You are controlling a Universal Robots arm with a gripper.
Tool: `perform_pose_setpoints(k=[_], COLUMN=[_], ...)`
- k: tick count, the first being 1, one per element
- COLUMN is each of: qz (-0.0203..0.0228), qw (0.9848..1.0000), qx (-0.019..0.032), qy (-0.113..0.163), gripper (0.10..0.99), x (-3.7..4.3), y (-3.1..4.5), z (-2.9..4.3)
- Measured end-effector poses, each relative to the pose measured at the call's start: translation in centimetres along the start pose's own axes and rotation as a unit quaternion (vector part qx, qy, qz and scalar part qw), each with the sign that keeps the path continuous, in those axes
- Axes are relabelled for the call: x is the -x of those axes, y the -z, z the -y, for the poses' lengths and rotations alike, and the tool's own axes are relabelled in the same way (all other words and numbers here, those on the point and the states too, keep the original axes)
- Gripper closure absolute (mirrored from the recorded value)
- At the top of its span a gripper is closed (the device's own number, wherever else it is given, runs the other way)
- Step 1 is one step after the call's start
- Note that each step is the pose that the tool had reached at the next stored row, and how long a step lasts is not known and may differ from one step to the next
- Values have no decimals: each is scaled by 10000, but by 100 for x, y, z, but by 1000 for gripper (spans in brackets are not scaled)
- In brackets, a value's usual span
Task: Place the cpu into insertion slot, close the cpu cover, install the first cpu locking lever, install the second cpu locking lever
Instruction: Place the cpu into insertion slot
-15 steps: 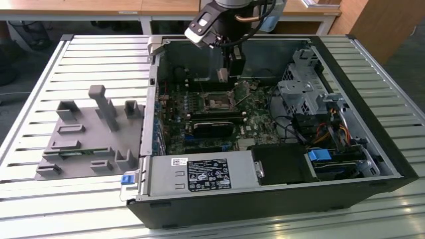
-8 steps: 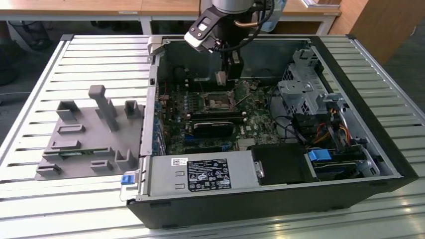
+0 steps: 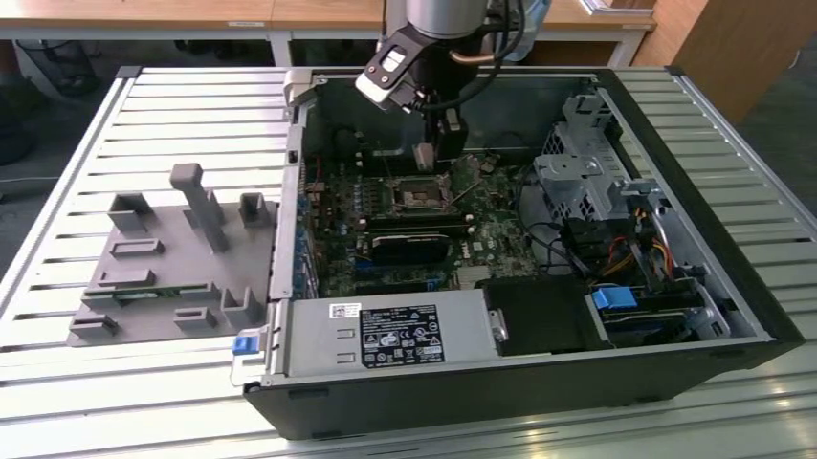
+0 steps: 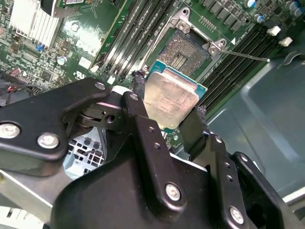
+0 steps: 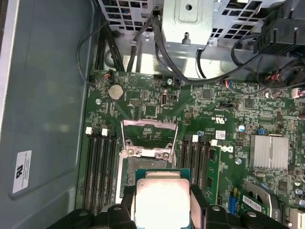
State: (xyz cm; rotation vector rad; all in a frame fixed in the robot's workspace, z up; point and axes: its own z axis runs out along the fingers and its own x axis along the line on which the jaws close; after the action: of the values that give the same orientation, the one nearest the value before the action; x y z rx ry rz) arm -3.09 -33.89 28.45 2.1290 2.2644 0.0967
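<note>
The gripper (image 4: 169,95) is clutching the cpu (image 5: 162,200) just over the empty socket (image 4: 190,53); cpu cover (image 5: 149,130) standing open, nothing installed.

Gripper (image 4: 170,98) (arm (image 3: 442,21) pointing down) clamped on the cpu (image 4: 167,101)

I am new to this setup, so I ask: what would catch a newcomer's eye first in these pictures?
The black two-finger gripper clamps a small square chip with a dull silver top, the cpu, above the green motherboard. Near it the empty square socket lies uncovered, inside the open black computer case.
</note>
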Motion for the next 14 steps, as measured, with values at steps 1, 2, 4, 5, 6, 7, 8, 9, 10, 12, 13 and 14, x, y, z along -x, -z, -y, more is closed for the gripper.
perform_pose_setpoints(k=[1, 2, 4, 5, 6, 7, 8, 9, 10, 12, 13, 14], qz=[0, 1, 1, 1, 0, 0, 1, 1, 0, 1, 1, 1], qw=[10000, 10000, 10000, 10000, 10000, 10000, 10000, 10000, 10000, 10000, 10000, 10000], qx=[-1, -2, -2, -2, -2, -2, -2, -2, -1, -2, -3, -3], qy=[0, 0, 0, 0, 0, 0, 0, 0, 0, 0, 1, 1], gripper=[545, 545, 545, 545, 545, 545, 545, 545, 545, 545, 545, 545], x=[0, 0, 0, 0, 0, 0, 0, 0, 0, 1, 1, 1], y=[-4, -6, -10, -13, -15, -17, -19, -22, -26, -34, -38, -43], z=[0, 1, 1, 1, 1, 1, 1, 2, 2, 2, 3, 3])
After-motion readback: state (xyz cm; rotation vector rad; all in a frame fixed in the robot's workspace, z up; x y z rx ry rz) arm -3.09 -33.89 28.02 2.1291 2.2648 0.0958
